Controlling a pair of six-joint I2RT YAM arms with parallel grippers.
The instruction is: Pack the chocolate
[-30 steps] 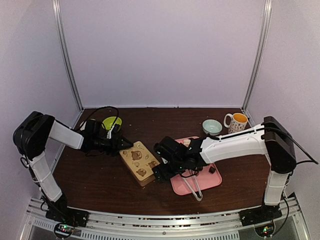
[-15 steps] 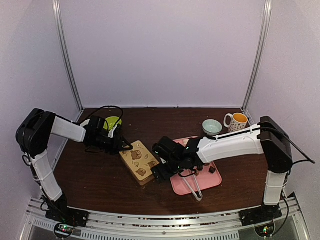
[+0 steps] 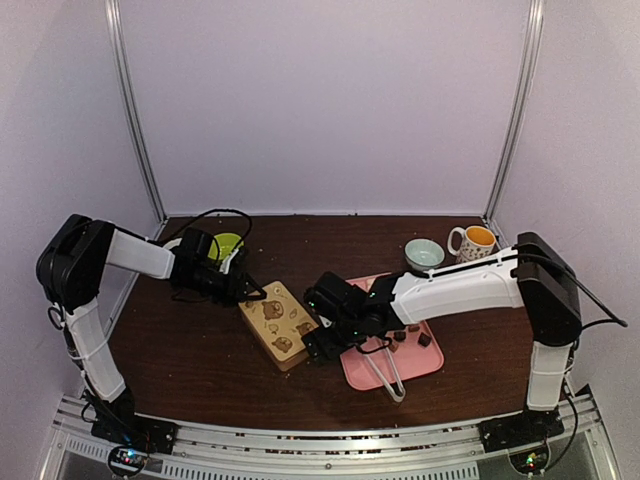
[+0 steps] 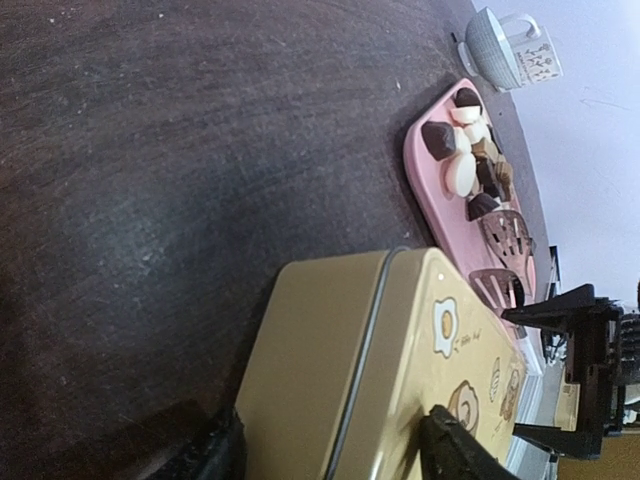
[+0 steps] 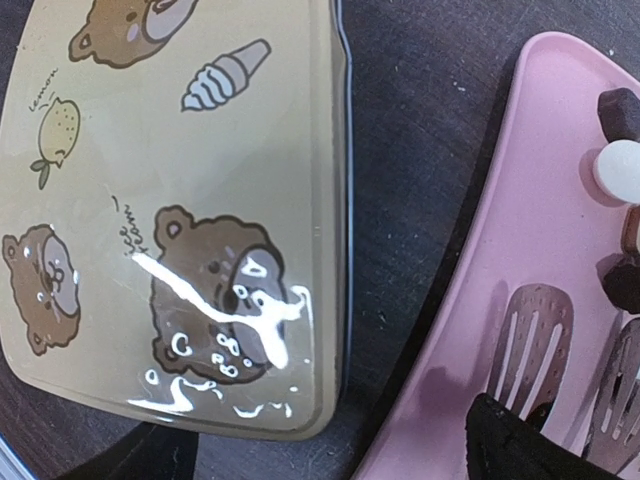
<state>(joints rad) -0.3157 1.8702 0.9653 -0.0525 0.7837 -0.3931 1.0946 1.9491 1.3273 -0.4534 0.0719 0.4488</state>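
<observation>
The chocolate [image 3: 412, 330] lies as small dark, caramel and white pieces on a pink tray [image 3: 420, 366]; the left wrist view shows the chocolate [image 4: 468, 160] heaped at the tray's far end. A closed tan box [image 3: 280, 322] with bear pictures lies left of the tray. My left gripper [image 3: 246, 291] straddles the box's far-left end, one finger [image 4: 450, 445] over the lid and one at table level. Both sit close against the box [image 4: 320, 360]; whether they press it does not show. My right gripper [image 3: 318, 345] stands open over the box's near right corner [image 5: 300, 400], holding nothing.
Clear tongs [image 3: 388, 378] lie on the tray's near part and stick out over its front rim. A teal bowl [image 3: 424, 254] and a patterned mug [image 3: 472, 243] stand at the back right, and a green bowl [image 3: 225, 245] sits behind the left gripper.
My left gripper has sunk slightly at the box's end and its jaws have narrowed round it. The right arm has edged slightly left.
</observation>
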